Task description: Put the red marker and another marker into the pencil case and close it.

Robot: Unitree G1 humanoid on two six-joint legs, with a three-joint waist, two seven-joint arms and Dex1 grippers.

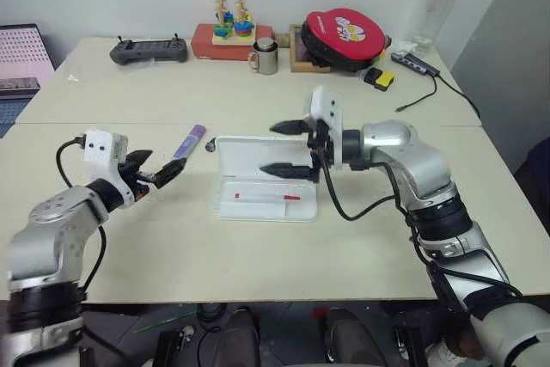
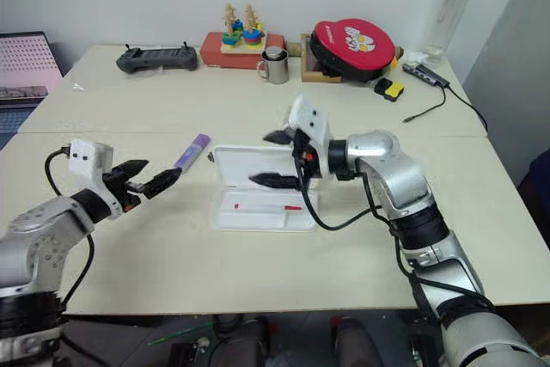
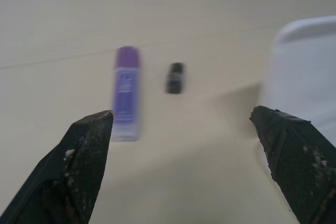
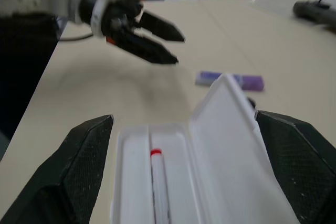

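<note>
The red marker [image 2: 268,207] is seen lying in the pencil case [image 2: 258,186]; the purple highlighter [image 1: 190,141] beside it is next, approached by the wide-open, empty left claw [image 1: 157,168]; the right claw [image 1: 290,149], also open and empty, hangs over the case

Our left gripper [image 1: 156,169] hangs spread, facing the purple highlighter [image 1: 190,141] at its one o'clock, bare tabletop [image 1: 129,247] between them. A small dark cylinder [image 3: 176,77] lies just beside the highlighter, toward the pencil case [image 1: 266,199]. The case's raised lid [image 1: 258,159] walls off its twelve o'clock side. Our right gripper [image 1: 292,149] hovers wide above the tray, crowding entry from three o'clock.
</note>
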